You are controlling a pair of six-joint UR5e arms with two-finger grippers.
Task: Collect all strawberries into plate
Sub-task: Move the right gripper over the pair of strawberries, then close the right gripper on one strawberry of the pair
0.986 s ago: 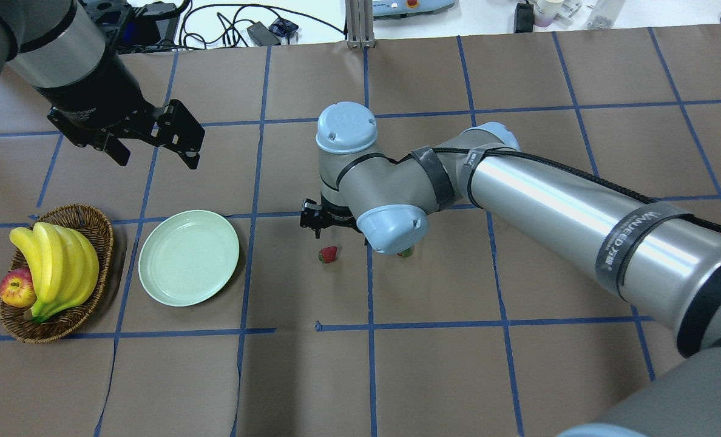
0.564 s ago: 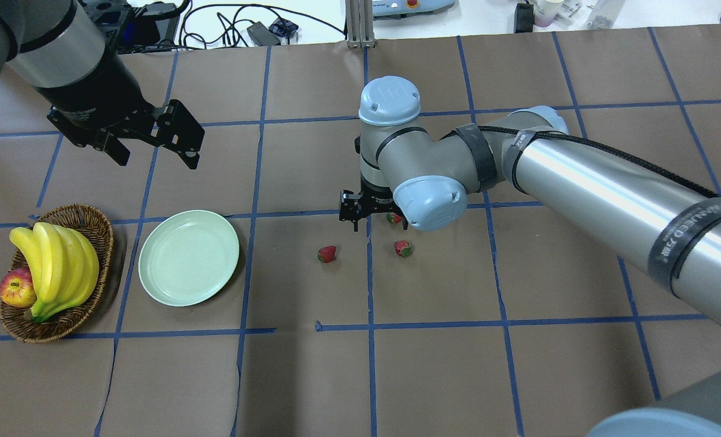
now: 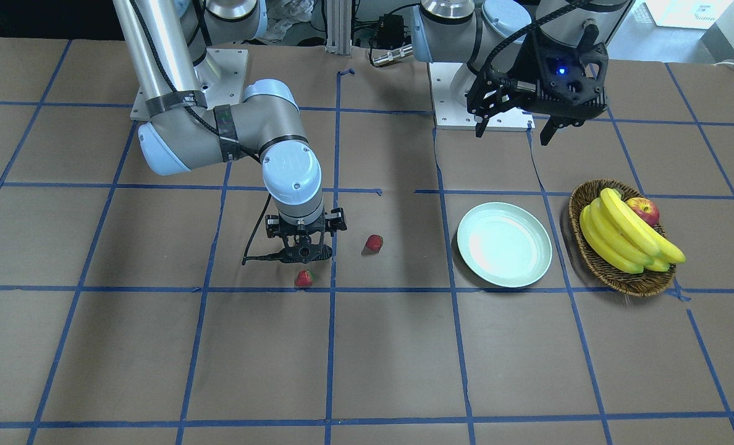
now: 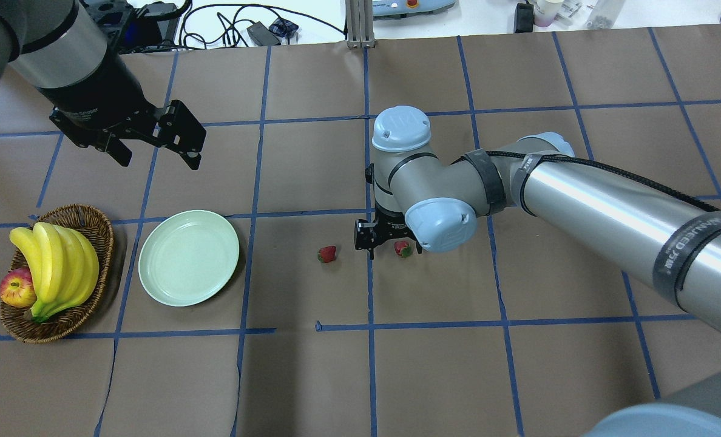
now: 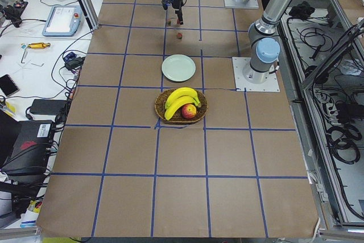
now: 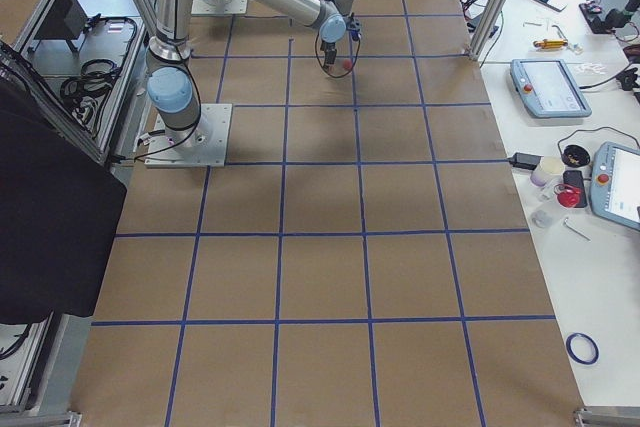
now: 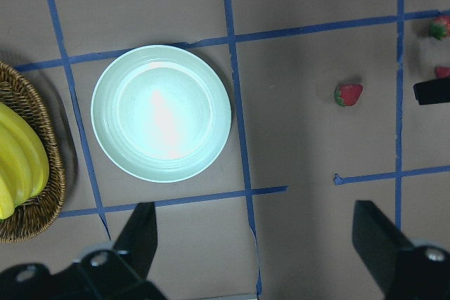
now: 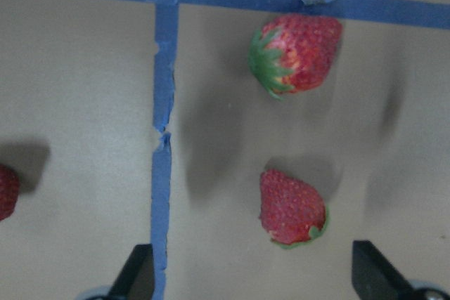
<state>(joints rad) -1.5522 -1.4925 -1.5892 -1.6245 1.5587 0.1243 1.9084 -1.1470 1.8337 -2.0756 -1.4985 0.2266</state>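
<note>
- First pick, I judge: right gripper hovers low, jaws apart, with a strawberry just ahead, in line between its fingers.
- Plate lies well apart from it, empty; left gripper hangs near the plate, jaws apart.
- Next: I'd lower straight and close gently.

Brown counter with a blue tape grid, 3 strawberries, a mint plate and a wicker basket on it.
</note>
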